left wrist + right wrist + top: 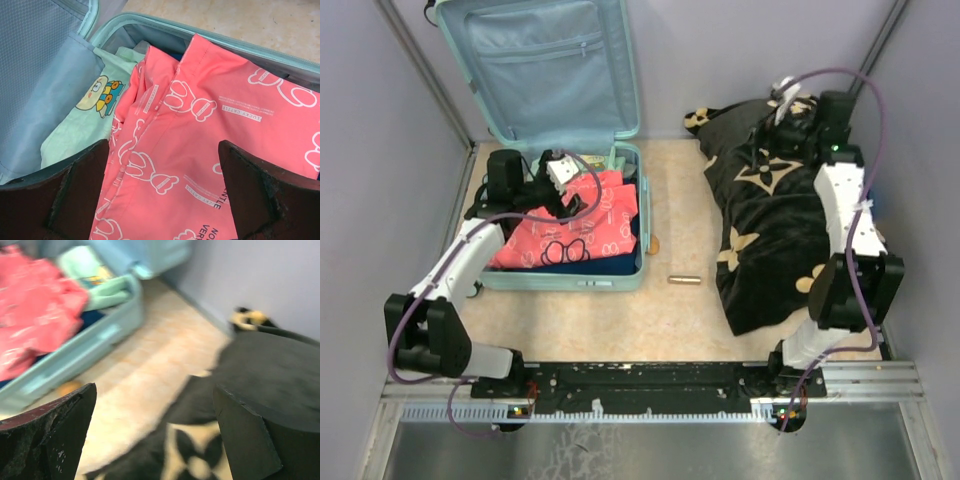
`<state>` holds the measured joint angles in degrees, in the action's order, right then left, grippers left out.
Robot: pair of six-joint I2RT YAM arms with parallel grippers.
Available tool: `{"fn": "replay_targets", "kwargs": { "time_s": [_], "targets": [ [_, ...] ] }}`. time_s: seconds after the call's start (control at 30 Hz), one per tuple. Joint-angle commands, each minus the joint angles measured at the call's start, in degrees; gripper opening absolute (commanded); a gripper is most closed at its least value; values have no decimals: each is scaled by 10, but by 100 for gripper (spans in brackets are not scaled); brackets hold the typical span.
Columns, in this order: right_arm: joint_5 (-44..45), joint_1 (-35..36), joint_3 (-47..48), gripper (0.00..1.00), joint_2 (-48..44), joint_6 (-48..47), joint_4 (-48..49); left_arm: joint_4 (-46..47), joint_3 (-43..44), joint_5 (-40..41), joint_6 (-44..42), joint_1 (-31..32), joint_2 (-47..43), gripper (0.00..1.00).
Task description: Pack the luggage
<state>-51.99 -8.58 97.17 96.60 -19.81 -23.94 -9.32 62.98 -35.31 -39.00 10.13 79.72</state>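
Two pincers, both with fingers apart and nothing between them. The left pincer (pixel 162 200) hangs over a coral garment (pixel 210 125) with white printed outlines, inside the open luggage (pixel 565 283) at the upper left of the top view. Its fingertips are in view toward the frame's lower corners, above the cloth. A mint garment (pixel 95 107) lies half buried beneath. The right pincer (pixel 155 435) is over the black blanket (pixel 270 370), in a smeared view. A small tan cylinder (pixel 684 279) on the surface (pixel 620 320) is too small to identify.
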Motion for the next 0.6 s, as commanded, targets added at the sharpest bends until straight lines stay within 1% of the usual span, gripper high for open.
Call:
{"fn": "replay_targets", "kwargs": {
  "time_s": [0.0,0.13,0.27,0.37,0.43,0.5,0.57],
  "targets": [
    [-104,47,-123,99,-51,-8,97,-46,21,4,-19,0,-29,96],
    [-132,84,-225,96,-55,-33,131,-96,30,-11,-48,0,-51,98],
    [-129,129,-320,94,-61,-66,186,-136,44,-10,-60,0,-56,98],
    [-113,171,-380,92,-63,-76,235,-148,50,0,-67,0,-56,98],
    [-86,196,-411,91,-61,-82,271,-157,55,3,-75,0,-55,98],
    [-65,216,-425,89,-49,-91,295,-164,60,4,-80,0,-52,98],
    [-38,237,-436,86,-31,-74,334,-167,65,4,-81,1,-47,98]
  ]
}}
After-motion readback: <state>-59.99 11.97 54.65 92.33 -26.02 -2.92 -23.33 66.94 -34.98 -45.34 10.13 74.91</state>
